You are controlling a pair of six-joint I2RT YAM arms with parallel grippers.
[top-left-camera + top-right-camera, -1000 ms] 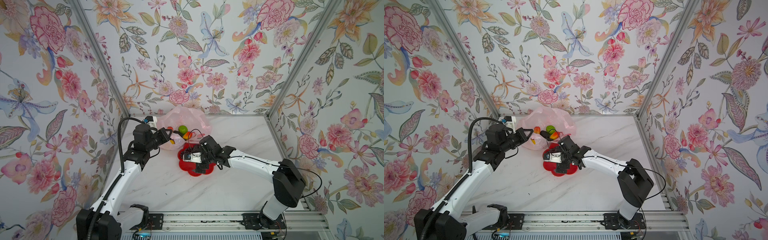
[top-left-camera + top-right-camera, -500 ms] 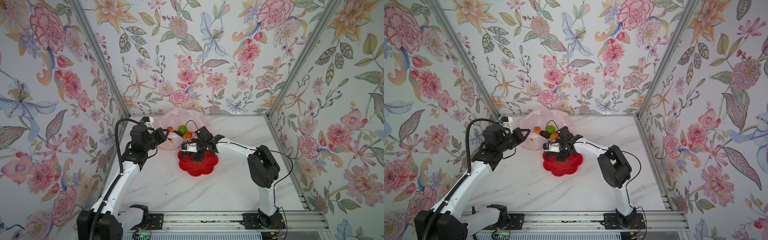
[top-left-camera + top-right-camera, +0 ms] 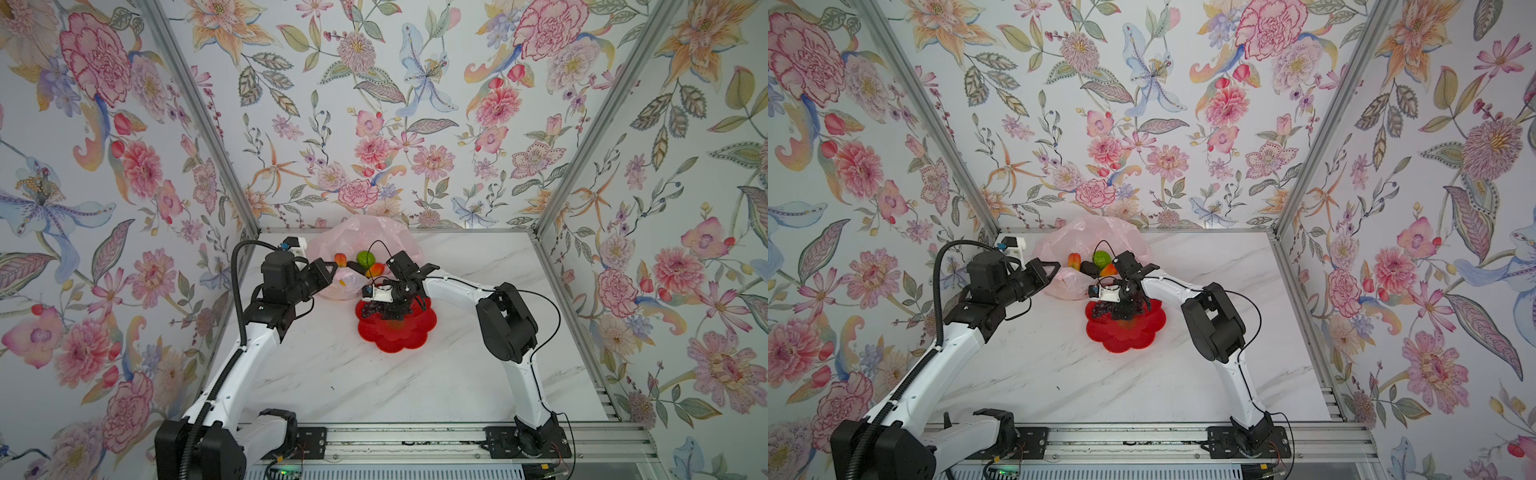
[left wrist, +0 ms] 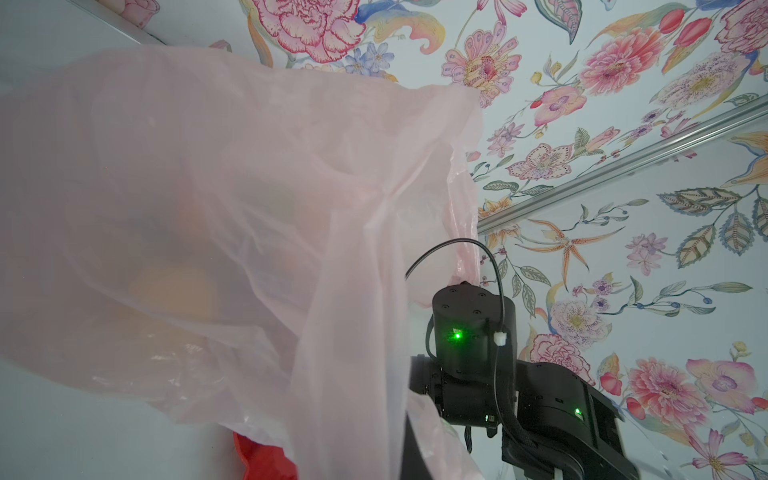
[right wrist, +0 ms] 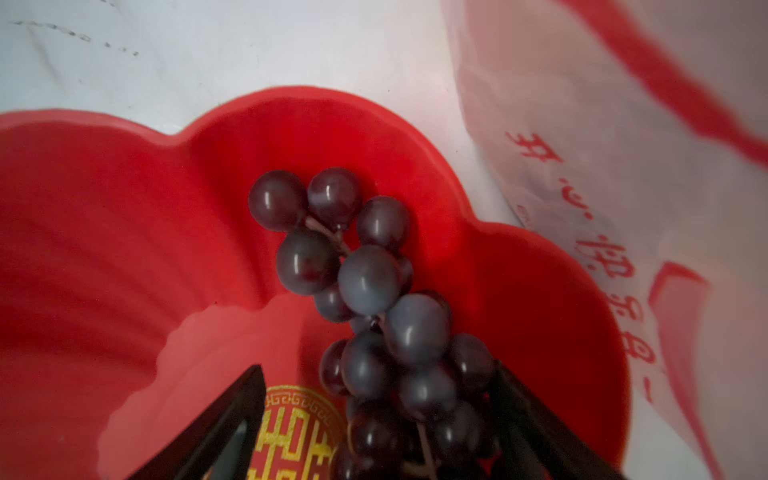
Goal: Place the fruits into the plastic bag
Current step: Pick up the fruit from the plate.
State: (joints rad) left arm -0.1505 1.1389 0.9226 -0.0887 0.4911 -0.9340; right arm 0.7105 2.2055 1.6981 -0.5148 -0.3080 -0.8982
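Find the right gripper [image 5: 374,374] low over the plate [image 5: 104,187], spread wide astride the grapes [image 5: 365,282]: contact on one side, a clear gap on the other, so no grip yet. Close on the thick part of the bunch near its stem, not on the loose end beads toward the plate's rim. Squeeze gently and expect some rolling of the beads. Lift straight up off the plate before swinging across, to keep the trailing end clear of the scalloped rim. Carry to the bag [image 3: 365,232], just behind the plate, and release well inside the mouth rather than at the lip.

Look to the left gripper [image 3: 328,268], behind and left of the plate in both top views: pinched shut on the bag, judging by the film draped across the left wrist view. Keep that hold high and steady to leave the mouth open.

Count on the plate: one grape bunch, nothing else. Count in the bag's mouth, behind the plate: one green ball [image 3: 365,258], one mango [image 3: 376,270], one red-orange piece [image 3: 340,259], one dark piece [image 3: 1088,268], likely an avocado. Cannot tell about more under the film. One plate, one bag.
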